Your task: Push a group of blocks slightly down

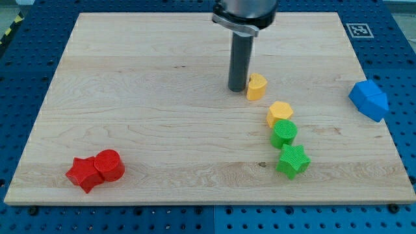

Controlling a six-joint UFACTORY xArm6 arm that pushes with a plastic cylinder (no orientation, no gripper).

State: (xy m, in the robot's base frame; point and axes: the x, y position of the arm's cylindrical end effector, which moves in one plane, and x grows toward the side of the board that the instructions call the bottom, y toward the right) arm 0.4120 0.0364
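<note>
My tip (pixel 237 89) rests on the wooden board (pixel 130 97), right against the left side of a yellow block (pixel 257 86) at the view's upper middle. Below it a yellow hexagonal block (pixel 279 112), a green round block (pixel 284 133) and a green star block (pixel 292 160) form a close column, each touching the one beneath. The upper yellow block stands a little apart from that column.
A red star block (pixel 83 173) and a red round block (pixel 109 165) touch at the view's bottom left. Two blue blocks (pixel 369 99) sit together at the board's right edge. A fiducial tag (pixel 359 29) marks the top right corner.
</note>
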